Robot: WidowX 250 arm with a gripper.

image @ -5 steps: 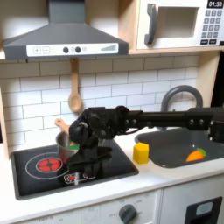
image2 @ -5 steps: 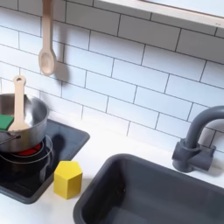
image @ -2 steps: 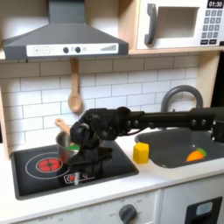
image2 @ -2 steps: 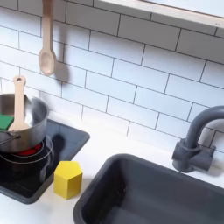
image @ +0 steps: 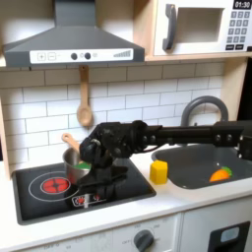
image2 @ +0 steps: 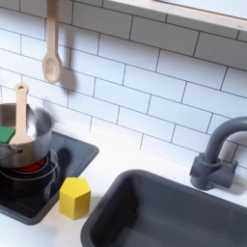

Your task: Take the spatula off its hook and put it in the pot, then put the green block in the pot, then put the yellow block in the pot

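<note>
The spatula (image2: 18, 111) is leaning in the pot (image2: 32, 138), its handle sticking up over the rim, as the second exterior view shows; in the first exterior view its end (image: 69, 140) is poking up just behind the arm. The pot is sitting on the back burner of the black stove (image2: 60, 160), near the second exterior view's left edge. The green block (image2: 6, 134) is lying inside the pot, against the side nearest that left edge. The yellow block (image2: 75, 198) is resting on the white worktop (image2: 116, 154) just beside the stove's front corner, between stove and sink (image2: 174, 212); in the first exterior view it (image: 158, 172) is standing to the right of the arm.

The pincer (image: 91, 156) is low over the stove, just in front of and to the right of the pot in the first exterior view, hiding the pot's right part, and whether its jaws are parted or closed I cannot tell from here. The black arm (image: 177, 136) is reaching in from the first exterior view's right, across the sink.

A wooden spoon (image2: 51, 43) is hanging on the tiled wall above the stove, and a small orange piece (image: 220, 174) is lying in the sink
</note>
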